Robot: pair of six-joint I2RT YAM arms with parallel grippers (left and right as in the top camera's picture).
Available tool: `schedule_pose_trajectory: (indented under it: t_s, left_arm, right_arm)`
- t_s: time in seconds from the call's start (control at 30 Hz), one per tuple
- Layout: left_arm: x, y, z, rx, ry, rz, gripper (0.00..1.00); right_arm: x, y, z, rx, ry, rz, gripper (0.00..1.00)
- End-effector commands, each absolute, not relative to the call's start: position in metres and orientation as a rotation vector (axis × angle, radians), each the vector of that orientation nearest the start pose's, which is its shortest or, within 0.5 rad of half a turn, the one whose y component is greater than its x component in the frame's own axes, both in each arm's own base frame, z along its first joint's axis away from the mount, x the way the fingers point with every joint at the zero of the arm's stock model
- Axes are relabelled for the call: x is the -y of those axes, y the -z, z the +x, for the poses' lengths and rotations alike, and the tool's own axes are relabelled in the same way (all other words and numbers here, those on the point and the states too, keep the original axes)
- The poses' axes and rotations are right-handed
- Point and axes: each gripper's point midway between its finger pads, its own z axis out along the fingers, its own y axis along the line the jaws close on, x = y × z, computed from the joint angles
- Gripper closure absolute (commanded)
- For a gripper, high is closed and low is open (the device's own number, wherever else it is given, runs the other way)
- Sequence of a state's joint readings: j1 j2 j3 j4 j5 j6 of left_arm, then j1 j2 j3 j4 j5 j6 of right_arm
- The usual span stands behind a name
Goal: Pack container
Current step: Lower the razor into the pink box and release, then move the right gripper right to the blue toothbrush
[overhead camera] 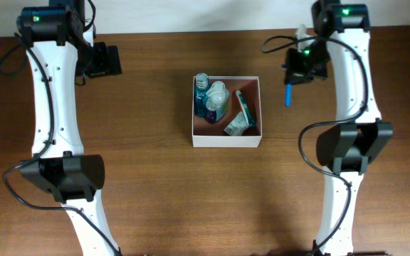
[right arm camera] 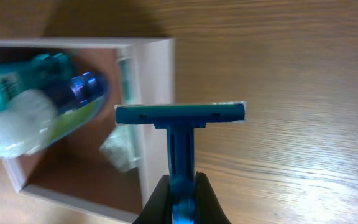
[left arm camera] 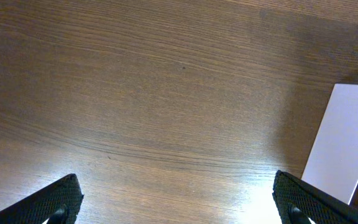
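The container (overhead camera: 225,138), a shallow white-walled box with a reddish-brown floor, sits mid-table holding several toiletries: a teal bottle (overhead camera: 202,88), a pale bottle (overhead camera: 218,100), a green tube (overhead camera: 244,108) and a crumpled packet (overhead camera: 235,129). My right gripper (overhead camera: 299,71) is shut on the handle of a blue razor (overhead camera: 288,94), to the right of the box. In the right wrist view the razor (right arm camera: 180,114) stands head-up between the jaws of my right gripper (right arm camera: 182,194), in front of the container wall (right arm camera: 156,74). My left gripper (overhead camera: 108,60) is open at the far left, over bare wood.
In the left wrist view the black fingers (left arm camera: 56,202) stand wide apart over the wooden table (left arm camera: 166,93), with the container's white outer wall (left arm camera: 345,144) at the right edge. Both white arms run along the table's sides.
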State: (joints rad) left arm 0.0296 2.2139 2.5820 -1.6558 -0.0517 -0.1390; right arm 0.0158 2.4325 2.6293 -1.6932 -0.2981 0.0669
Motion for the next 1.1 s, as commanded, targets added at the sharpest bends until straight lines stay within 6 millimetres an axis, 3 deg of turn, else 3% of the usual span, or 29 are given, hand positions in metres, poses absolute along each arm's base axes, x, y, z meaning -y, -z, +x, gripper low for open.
schedule_pose_trajectory:
  t_s: [0.0, 0.17, 0.33, 0.5, 0.6, 0.73, 0.9, 1.07]
  left_arm:
    - [-0.022, -0.241, 0.451, -2.825, -0.038, -0.259, 0.01]
    - [-0.021, -0.241, 0.451, -2.825, -0.038, -0.258, 0.01]
    - [-0.021, -0.241, 0.451, -2.825, -0.038, -0.258, 0.01]
    - [-0.022, -0.241, 0.451, -2.825, -0.038, -0.259, 0.01]
    - [-0.022, -0.241, 0.451, -2.825, -0.038, -0.259, 0.01]
    - [-0.022, -0.241, 0.451, -2.825, -0.038, -0.259, 0.01]
    - [-0.022, -0.241, 0.451, -2.825, -0.038, -0.259, 0.01]
    - [-0.022, -0.241, 0.451, -2.825, -0.038, -0.258, 0.01]
  right_arm:
    - [-0.092, -0.171, 0.459, -3.017, -0.479, -0.082, 0.92]
    - [-0.118, -0.166, 0.451, -3.038, -0.471, -0.169, 0.9]
    - [-0.13, -0.166, 0.448, -3.042, -0.472, -0.196, 0.84]
    - [-0.122, -0.164, 0.449, -3.047, -0.4, -0.191, 0.59]
    - [-0.091, -0.16, 0.455, -3.055, -0.213, -0.106, 0.5]
    - [-0.047, -0.16, 0.462, -3.05, -0.138, 0.011, 0.46]
    - [0.035, -0.16, 0.462, -3.042, 0.012, 0.162, 0.26]
    - [0.103, -0.148, 0.445, -3.078, 0.038, 0.35, 0.12]
